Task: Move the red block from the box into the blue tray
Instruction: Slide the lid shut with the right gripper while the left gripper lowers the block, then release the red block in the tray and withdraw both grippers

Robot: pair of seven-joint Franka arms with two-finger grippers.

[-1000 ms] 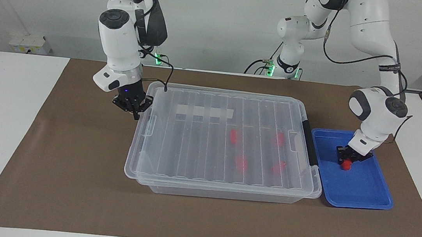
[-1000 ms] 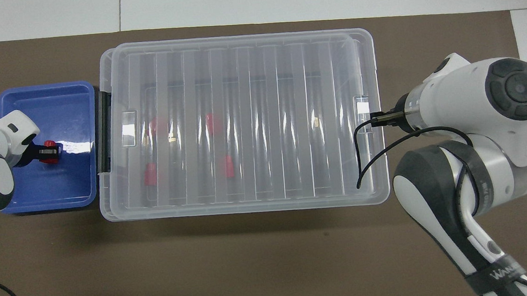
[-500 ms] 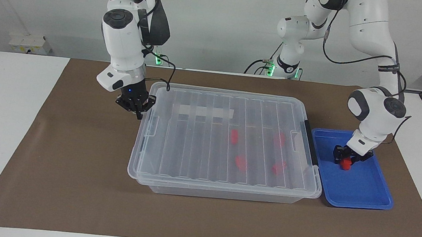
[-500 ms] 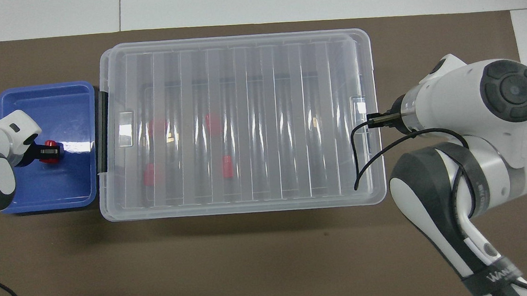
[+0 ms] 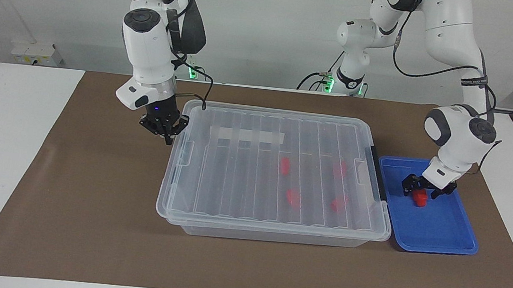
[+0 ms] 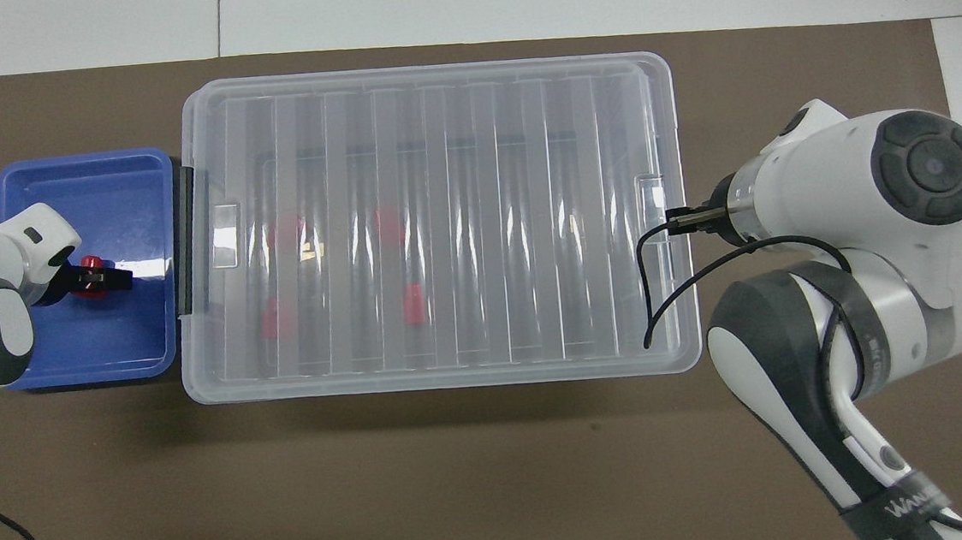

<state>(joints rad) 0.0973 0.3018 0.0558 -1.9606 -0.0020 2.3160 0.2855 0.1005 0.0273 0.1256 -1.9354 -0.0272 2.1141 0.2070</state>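
Note:
A red block [image 5: 420,198] [image 6: 88,266] lies in the blue tray [image 5: 429,226] [image 6: 93,352], at the left arm's end of the table. My left gripper [image 5: 421,190] [image 6: 91,282] stands open low over it, one finger on each side of the block. The box [image 5: 277,175] [image 6: 434,222] is a clear bin with its ribbed lid on. Several red blocks [image 5: 293,197] show through the lid. My right gripper [image 5: 167,138] is shut on the lid's edge at the right arm's end. This gripper's fingers show past the right arm's wrist in the overhead view.
The box and tray sit side by side on a brown mat [image 5: 86,221], the box's black latch [image 5: 376,173] against the tray. A black cable [image 6: 663,290] from the right wrist hangs over the lid's end. White table borders the mat.
My left gripper has opened and let go of the red block, which now rests in the tray. The right gripper kept its height, still shut on the lid's edge.

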